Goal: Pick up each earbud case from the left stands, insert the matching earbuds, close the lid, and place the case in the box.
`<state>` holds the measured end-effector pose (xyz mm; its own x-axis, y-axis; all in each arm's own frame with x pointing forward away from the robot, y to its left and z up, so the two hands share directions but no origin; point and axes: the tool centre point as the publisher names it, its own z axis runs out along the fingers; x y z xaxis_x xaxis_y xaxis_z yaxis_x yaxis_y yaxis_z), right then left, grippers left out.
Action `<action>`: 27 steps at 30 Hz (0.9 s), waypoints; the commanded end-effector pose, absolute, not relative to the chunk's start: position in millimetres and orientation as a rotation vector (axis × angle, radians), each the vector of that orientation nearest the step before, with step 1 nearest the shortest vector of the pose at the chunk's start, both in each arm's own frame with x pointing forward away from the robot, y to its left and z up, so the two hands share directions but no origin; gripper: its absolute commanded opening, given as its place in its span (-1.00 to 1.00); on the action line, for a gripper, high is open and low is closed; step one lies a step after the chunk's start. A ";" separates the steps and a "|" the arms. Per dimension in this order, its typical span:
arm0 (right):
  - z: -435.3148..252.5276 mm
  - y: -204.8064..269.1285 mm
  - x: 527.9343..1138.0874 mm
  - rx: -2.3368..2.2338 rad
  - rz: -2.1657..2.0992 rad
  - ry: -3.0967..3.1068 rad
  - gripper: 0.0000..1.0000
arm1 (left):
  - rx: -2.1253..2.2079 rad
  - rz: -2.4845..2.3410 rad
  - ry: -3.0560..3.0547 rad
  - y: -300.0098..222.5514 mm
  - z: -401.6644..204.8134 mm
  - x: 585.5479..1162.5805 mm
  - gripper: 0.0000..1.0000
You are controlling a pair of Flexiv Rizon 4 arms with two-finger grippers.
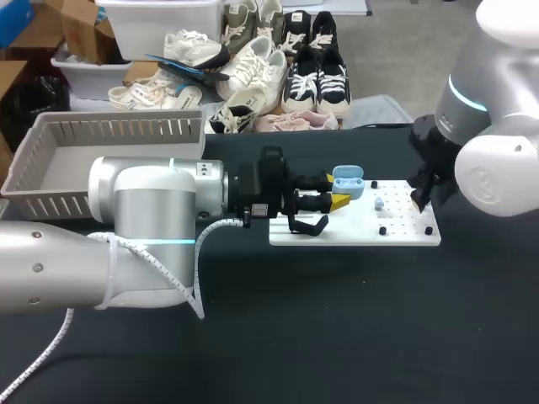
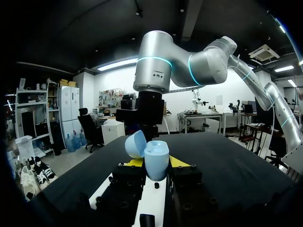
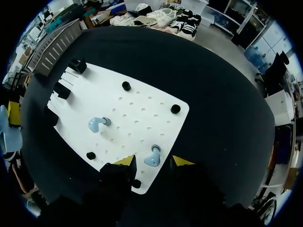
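- Over the white board's (image 1: 362, 233) end toward the box (image 1: 118, 130), the left gripper (image 1: 335, 190) pinches the light blue earbud case (image 2: 156, 158) between both yellow tips, with its lid (image 2: 136, 143) standing open.
- At the board's far end from the box, the right gripper (image 3: 154, 161) hovers with its jaws spread. One earbud (image 3: 153, 157) lies on the board between the tips, not gripped.
- A second earbud (image 3: 98, 124) lies nearer the board's middle.
- Black pegs (image 3: 126, 86) dot the board.
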<state>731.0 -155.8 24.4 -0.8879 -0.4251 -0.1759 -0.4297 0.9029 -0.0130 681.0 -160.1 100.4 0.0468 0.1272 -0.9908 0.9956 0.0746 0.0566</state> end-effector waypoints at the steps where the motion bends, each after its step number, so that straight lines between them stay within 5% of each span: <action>1: 23.8 -154.5 730.7 -0.645 0.033 2.895 -0.17 | 1.262 -1.050 1.294 -160.1 99.3 681.0 -1.00; 25: 21.3 -154.0 731.5 -0.619 0.044 2.901 -0.45 | 1.262 -1.050 1.294 -160.1 99.3 681.0 -1.00; 27: 21.3 -153.9 731.5 -0.617 0.046 2.901 -0.60 | 1.262 -1.050 1.294 -160.1 99.3 681.0 -1.00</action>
